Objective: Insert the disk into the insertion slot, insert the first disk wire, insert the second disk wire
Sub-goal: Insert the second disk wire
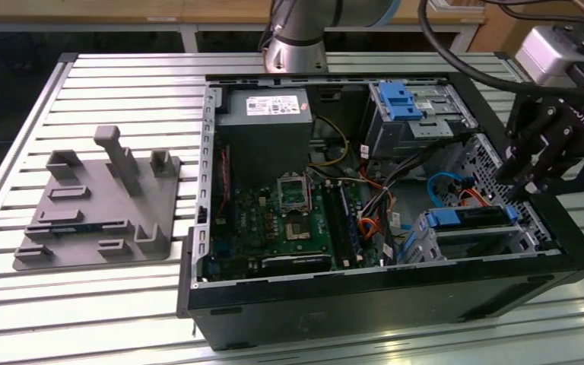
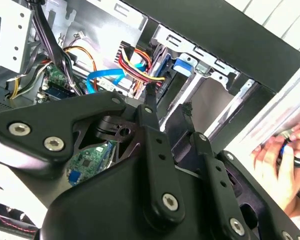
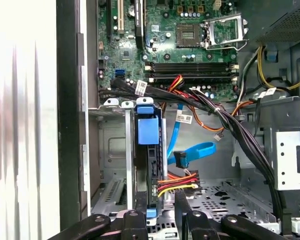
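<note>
- The disk (image 1: 471,218), silver in a bright blue frame, sits in the slot (image 1: 426,242) at the exterior view's right of the computer case (image 1: 373,296).
- The pincer (image 3: 161,202) is partly open and grips nothing. Its fingers (image 3: 183,200) are above the case's rim, near the red-and-yellow wire (image 3: 177,181).
</note>
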`<state>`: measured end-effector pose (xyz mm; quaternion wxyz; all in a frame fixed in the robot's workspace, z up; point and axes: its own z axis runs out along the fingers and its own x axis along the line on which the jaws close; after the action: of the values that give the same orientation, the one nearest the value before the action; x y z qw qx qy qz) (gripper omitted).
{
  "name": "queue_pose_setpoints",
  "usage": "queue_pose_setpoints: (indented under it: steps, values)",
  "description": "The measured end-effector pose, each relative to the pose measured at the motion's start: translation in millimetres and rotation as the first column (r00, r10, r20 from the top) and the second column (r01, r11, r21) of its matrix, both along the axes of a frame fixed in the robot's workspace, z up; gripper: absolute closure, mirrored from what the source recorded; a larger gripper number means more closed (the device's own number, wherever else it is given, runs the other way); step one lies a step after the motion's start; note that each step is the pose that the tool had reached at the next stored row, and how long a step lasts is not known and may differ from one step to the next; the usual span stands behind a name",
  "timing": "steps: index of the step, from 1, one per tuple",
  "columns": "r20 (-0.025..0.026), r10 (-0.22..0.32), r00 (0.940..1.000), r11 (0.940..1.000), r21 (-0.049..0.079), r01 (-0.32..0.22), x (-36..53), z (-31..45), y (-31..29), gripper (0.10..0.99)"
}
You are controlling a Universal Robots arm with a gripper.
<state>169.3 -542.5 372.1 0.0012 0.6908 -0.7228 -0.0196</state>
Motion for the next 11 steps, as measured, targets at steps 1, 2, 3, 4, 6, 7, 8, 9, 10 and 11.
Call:
queue_pose_setpoints:
  steps: [1, 2, 3, 4, 6, 7, 8, 9, 10, 11]
  values:
    - [0.0000, 0.000, 1.0000, 0.9999, -0.010, 0.000, 0.0, 0.4, 2.5, 0.729]
    - [0.0000, 0.000, 1.0000, 0.9997, -0.024, 0.000, -0.1, 0.5, 5.0, 0.729]
    - [-0.0001, 0.000, 1.0000, 0.9993, -0.038, 0.000, -0.2, 0.5, 7.9, 0.729]
    - [0.0000, 0.000, 1.0000, 0.9988, -0.049, 0.000, -0.3, 0.5, 11.1, 0.729]
    - [0.0001, 0.000, 1.0000, 0.9983, -0.058, 0.000, -1.0, 0.4, 19.4, 0.729]
    - [0.0000, 0.000, 1.0000, 0.9982, -0.060, 0.000, -1.2, 0.4, 23.9, 0.729]
    - [0.0000, 0.000, 1.0000, 0.9981, -0.061, 0.000, -1.6, 0.3, 28.7, 0.729]
    - [0.0001, 0.000, 1.0000, 0.9980, -0.064, 0.000, -2.0, 0.4, 33.0, 0.729]
    - [0.0000, 0.000, 1.0000, 0.9978, -0.067, 0.000, -3.0, 0.3, 36.5, 0.729]
    - [0.0000, 0.000, 1.0000, 0.9973, -0.073, 0.000, -5.0, 0.2, 38.5, 0.729]
